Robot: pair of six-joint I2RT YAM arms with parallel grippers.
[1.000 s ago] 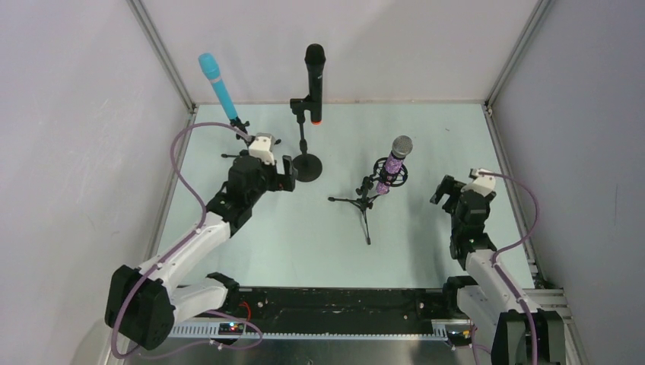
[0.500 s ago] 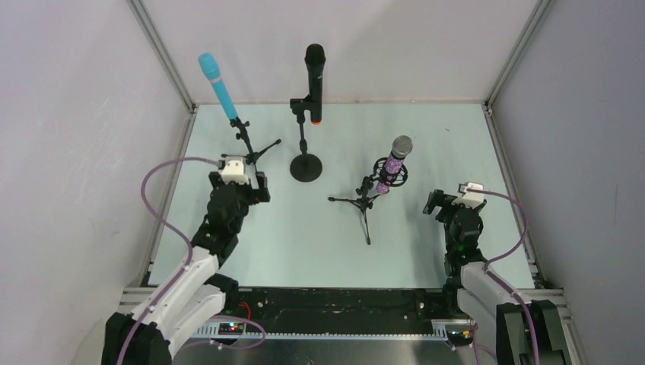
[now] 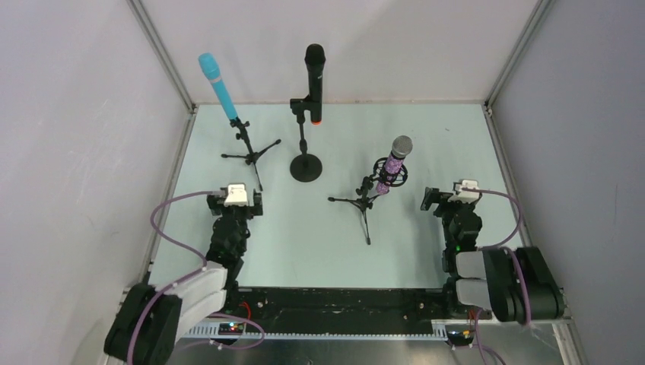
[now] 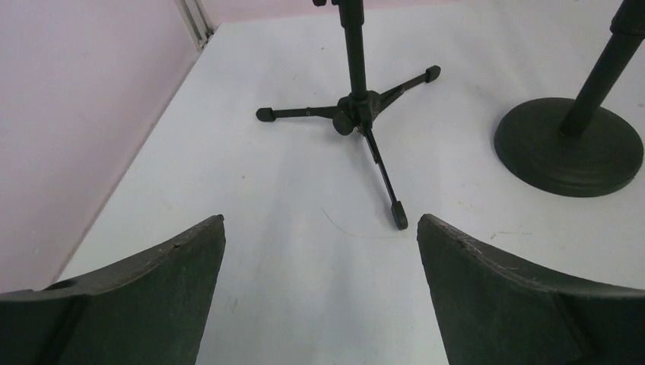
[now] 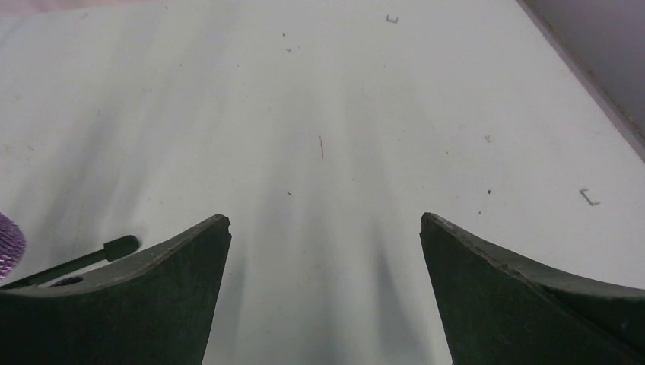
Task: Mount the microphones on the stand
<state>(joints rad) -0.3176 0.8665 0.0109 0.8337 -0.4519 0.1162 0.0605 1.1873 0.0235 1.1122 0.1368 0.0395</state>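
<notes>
Three microphones stand in holders. The turquoise microphone [image 3: 217, 85] tilts on a small tripod stand [image 3: 247, 148] at the back left. The black microphone [image 3: 314, 80] with an orange end is clipped to a round-base stand [image 3: 306, 167]. The purple glitter microphone [image 3: 395, 163] sits in a low tripod stand [image 3: 363, 201]. My left gripper [image 3: 236, 204] is open and empty, nearer than the tripod [image 4: 357, 106] and apart from it. My right gripper [image 3: 449, 199] is open and empty, right of the purple microphone [image 5: 7, 243], whose edge alone shows in the right wrist view.
Grey enclosure walls with metal frame rails [image 3: 163, 57] bound the pale table on the left, back and right. The round stand base [image 4: 569, 148] lies ahead and right of my left gripper [image 4: 320, 228]. A tripod leg tip [image 5: 114, 248] lies left of my right gripper [image 5: 325, 224].
My left arm has drawn back toward the near edge of the table. My left gripper has moved away from the stands at the back left. The microphones have stayed in place.
</notes>
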